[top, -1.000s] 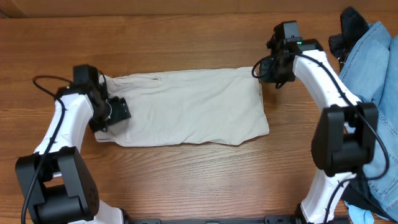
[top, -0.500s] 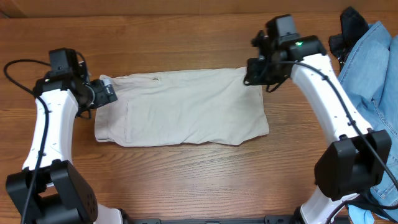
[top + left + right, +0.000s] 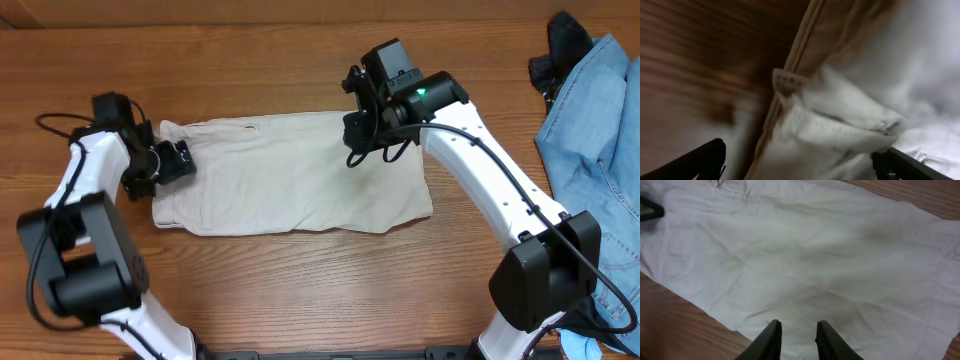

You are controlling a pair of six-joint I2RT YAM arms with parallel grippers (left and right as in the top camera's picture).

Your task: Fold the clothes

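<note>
The left gripper [image 3: 176,162] sits at the waistband end of the trousers [image 3: 300,178], spread wide. In its wrist view the two dark fingers [image 3: 702,160] stand far apart at the bottom corners, and pale cloth is bunched up in the gap between them. That view is blurred, so I cannot tell whether either finger actually presses on the cloth. Just ahead of the gripper [image 3: 800,164] the waistband [image 3: 801,47] runs as a tan stitched edge, with a small white label [image 3: 788,82] sticking out from it.

The right gripper [image 3: 357,142] hangs over the far long edge of the trousers, somewhat toward the leg end. Its fingers [image 3: 772,337] are only slightly apart, with a narrow gap and nothing in it. Past the gripper [image 3: 798,330] the wrinkled cream cloth [image 3: 805,255] fills almost the whole wrist view. The tips do not touch it.

The trousers lie flat and stretched out lengthwise on the wooden table [image 3: 300,270], folded into one long band and lightly creased. A short welt pocket slit shows near the far edge, toward the waistband.

Well beyond the leg end of the trousers lies a light blue denim garment [image 3: 590,130]. A black garment [image 3: 560,45] is bunched at its far corner.
</note>
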